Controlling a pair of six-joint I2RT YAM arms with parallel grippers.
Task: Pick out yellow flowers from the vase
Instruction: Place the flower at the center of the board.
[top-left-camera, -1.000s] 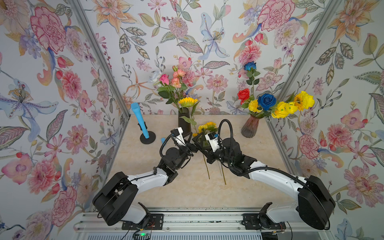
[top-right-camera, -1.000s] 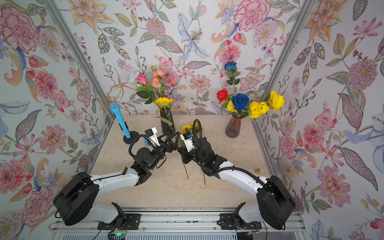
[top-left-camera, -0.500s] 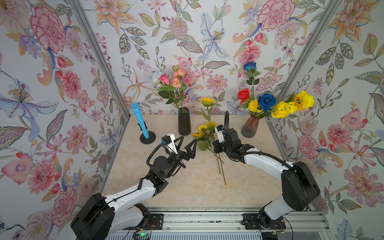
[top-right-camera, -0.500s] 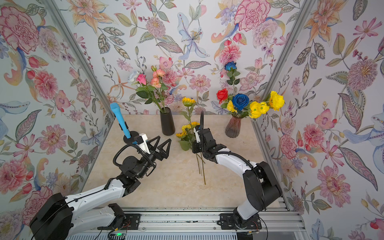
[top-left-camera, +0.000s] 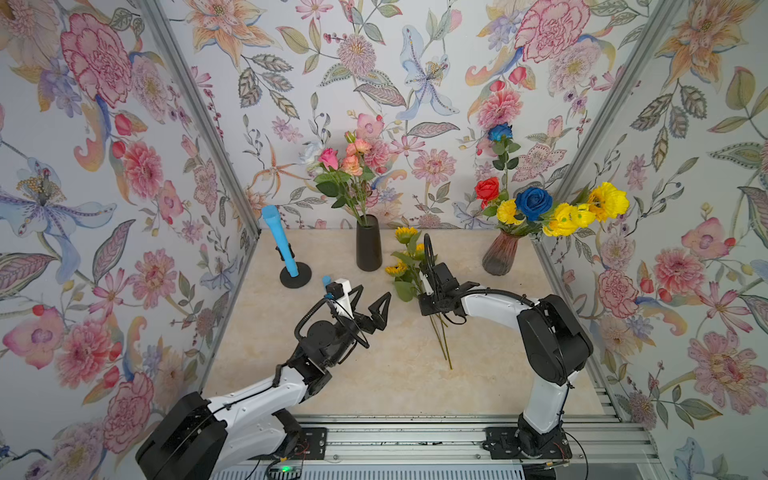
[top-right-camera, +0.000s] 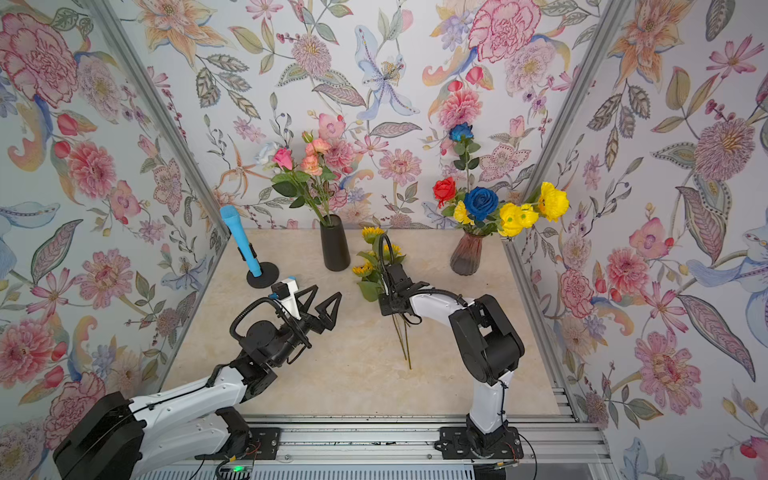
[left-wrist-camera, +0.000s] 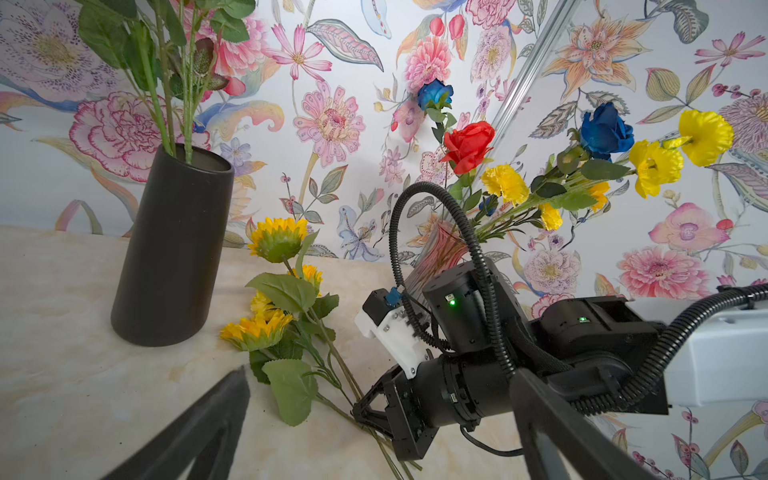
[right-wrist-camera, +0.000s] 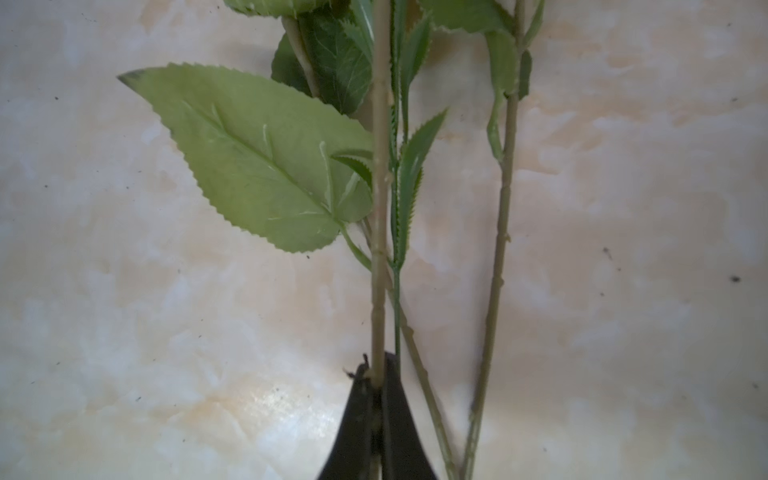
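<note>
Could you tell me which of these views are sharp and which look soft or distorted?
Right wrist view: soft throughout, the sunflower stem in the shut right gripper blurred. Left wrist view: sunflowers crisp, foreground fingers a dark blur. Both top views: sharp, evenly lit, wall posts splaying outward.

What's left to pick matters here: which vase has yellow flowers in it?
The reddish glass vase, on the robot's right: yellow blooms stand among its red and blue roses. The black vase holds pink and peach roses, none yellow.
</note>
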